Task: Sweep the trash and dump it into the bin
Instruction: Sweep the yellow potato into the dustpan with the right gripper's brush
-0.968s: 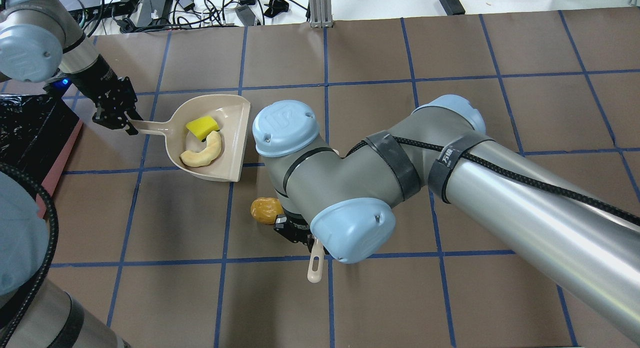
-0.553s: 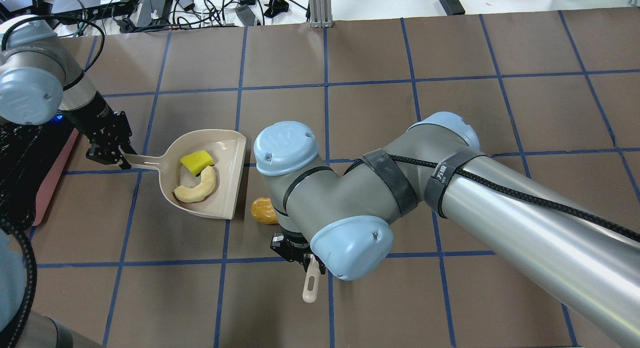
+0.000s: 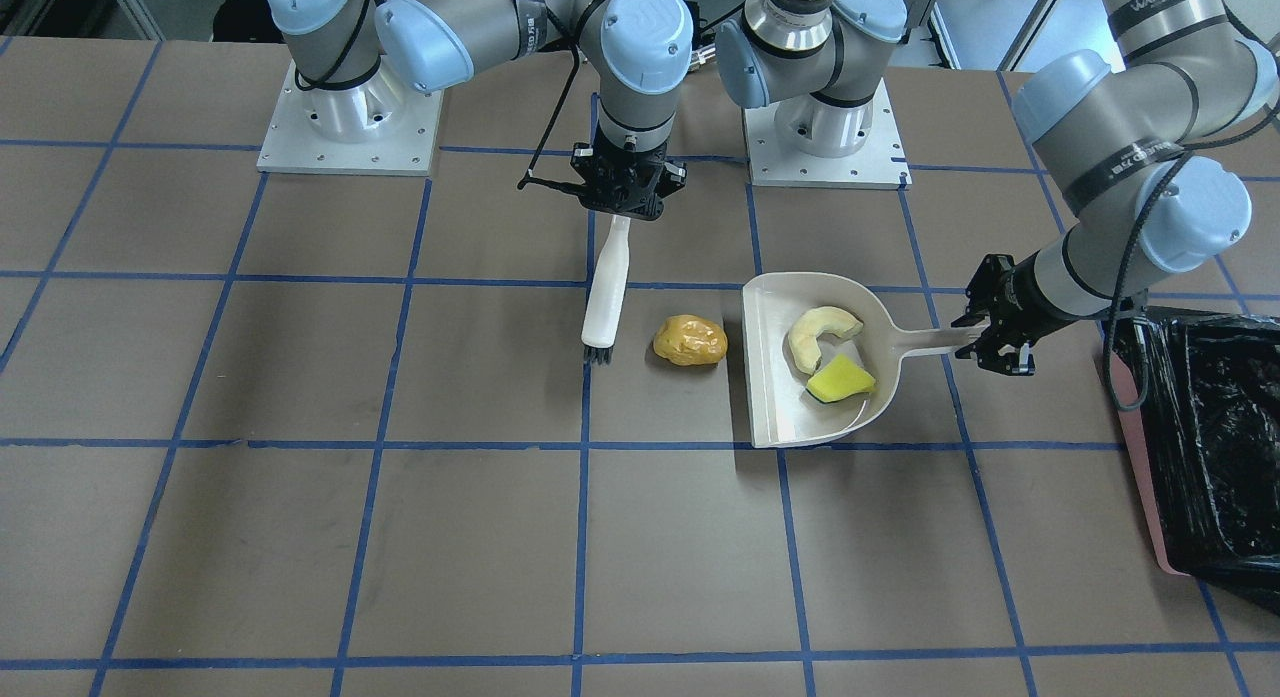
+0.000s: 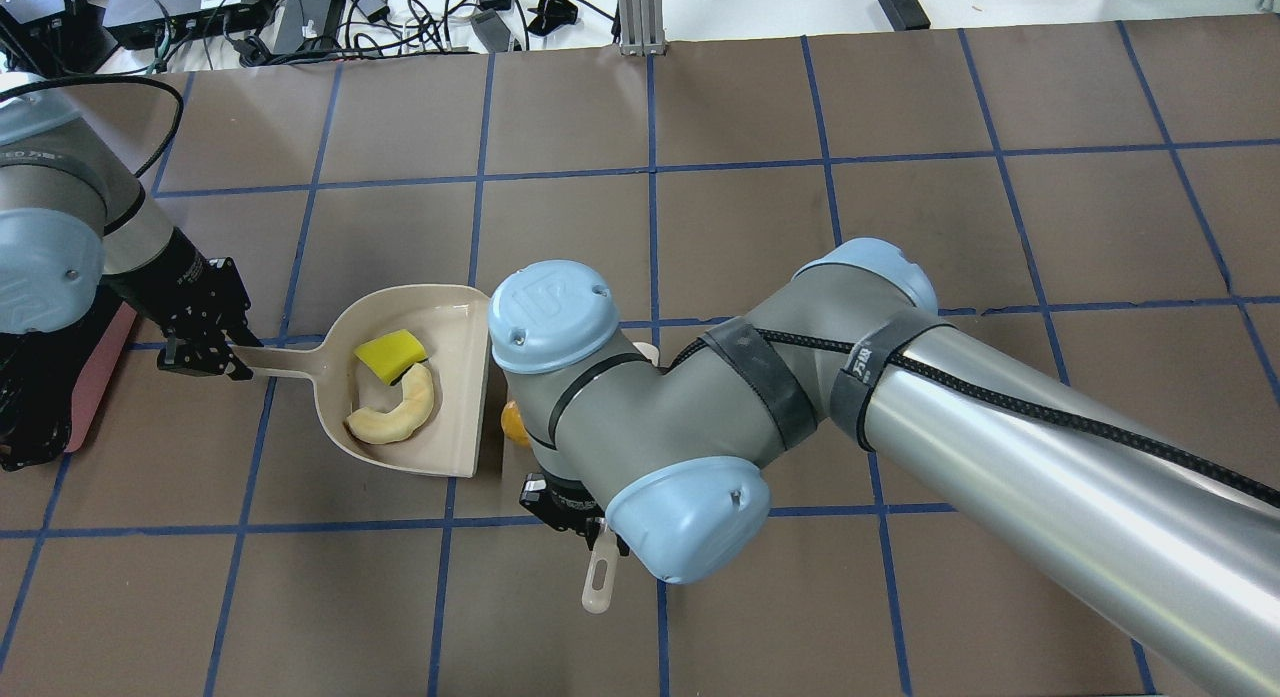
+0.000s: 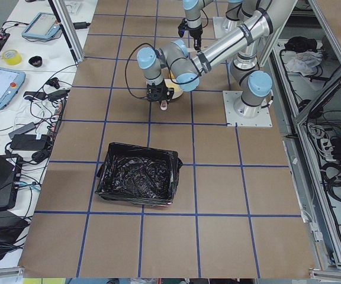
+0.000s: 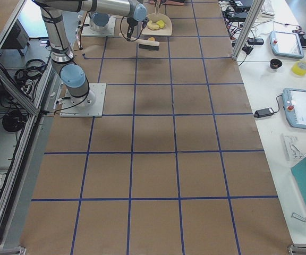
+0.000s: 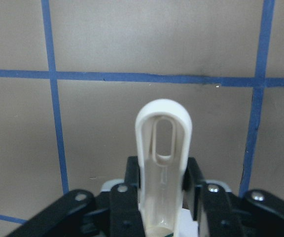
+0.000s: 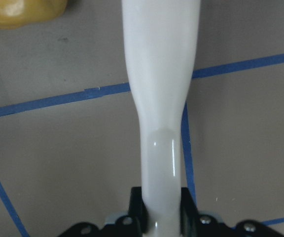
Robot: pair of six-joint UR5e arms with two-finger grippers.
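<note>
My left gripper (image 3: 992,333) (image 4: 205,352) is shut on the handle of the beige dustpan (image 3: 775,397) (image 4: 458,327), which is held above the table. In the pan lie the pale crescent piece (image 3: 822,331) (image 4: 395,413) and the yellow wedge (image 3: 840,380) (image 4: 388,355). The orange-brown lump (image 3: 690,340) (image 4: 513,424) sits on the table just outside the pan's open edge. My right gripper (image 3: 625,192) (image 4: 570,512) is shut on a white brush (image 3: 607,297), bristles down beside the lump. The black-lined pink bin (image 3: 1215,437) (image 5: 138,180) stands beyond the left gripper.
The table is brown with a blue tape grid. My right arm's elbow (image 4: 700,447) hides most of the lump and brush from overhead. Cables and electronics (image 4: 300,12) lie past the far table edge. The two arm bases (image 3: 345,117) stand at the robot side.
My left gripper has drawn the dustpan toward the robot's side, bringing its open edge close to the lump. My right gripper and brush have shifted slightly.
</note>
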